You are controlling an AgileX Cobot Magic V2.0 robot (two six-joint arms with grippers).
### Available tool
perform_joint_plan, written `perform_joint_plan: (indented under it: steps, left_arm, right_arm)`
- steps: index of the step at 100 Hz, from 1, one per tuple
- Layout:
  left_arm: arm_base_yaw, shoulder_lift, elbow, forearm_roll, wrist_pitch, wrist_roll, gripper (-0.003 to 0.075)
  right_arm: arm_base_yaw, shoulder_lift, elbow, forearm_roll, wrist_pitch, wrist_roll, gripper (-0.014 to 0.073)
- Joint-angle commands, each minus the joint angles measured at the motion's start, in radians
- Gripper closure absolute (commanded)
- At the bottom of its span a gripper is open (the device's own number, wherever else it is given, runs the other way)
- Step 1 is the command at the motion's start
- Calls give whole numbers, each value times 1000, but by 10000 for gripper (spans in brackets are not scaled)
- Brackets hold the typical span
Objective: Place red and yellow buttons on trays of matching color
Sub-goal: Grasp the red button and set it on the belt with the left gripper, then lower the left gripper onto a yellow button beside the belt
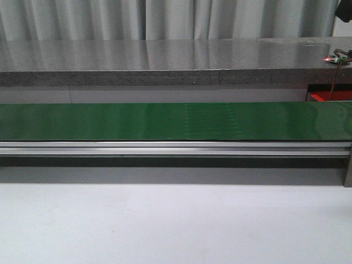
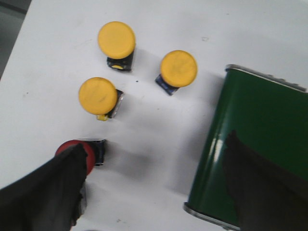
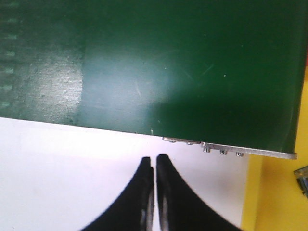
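Front view shows us neither arm nor any button: only the long green conveyor belt (image 1: 176,121) on its aluminium rail (image 1: 176,148), the bare white table (image 1: 165,225) before it, a grey stone-like ledge (image 1: 165,60) behind, curtains beyond, and a red patch (image 1: 329,97) at the far right behind the belt that we cannot identify. We find the buttons only in the left wrist view. Three yellow buttons (image 2: 116,40), (image 2: 178,68), (image 2: 98,95) stand apart from one another on the white table, each a round domed cap over a small dark base with a metal edge. A red button (image 2: 73,150) of the same build sits close by, partly covered by one dark finger (image 2: 48,192) of the left pincer (image 2: 154,192). That pincer is spread wide, its other finger lying over the end of the green belt (image 2: 250,134); nothing lies between the fingers. The right wrist view shows what the others do not: the right pincer (image 3: 155,192) pressed together, gripping nothing, over the white table just beside the belt's edge (image 3: 226,152), with a yellow surface (image 3: 279,192), possibly the yellow tray, at the belt's end. A small metal object (image 3: 303,175) is cut off by the frame there.
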Motion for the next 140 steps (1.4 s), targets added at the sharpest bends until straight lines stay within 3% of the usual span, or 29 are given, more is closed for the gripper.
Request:
perform_joint_plan:
  steps: [1,40,140]
  left_arm:
    - [35,-18,-33,-23,-36,24,156]
    - [66,71,-33,-56,-149,152,156]
    - [35,273,-41,-69,-366,222,175]
  right_arm:
    - [2,-39,-33,7,-27,-11,563]
    - [2,-39,-33,7,-27,-11,563]
    - [2,-39,-33,7,-27,-11,563]
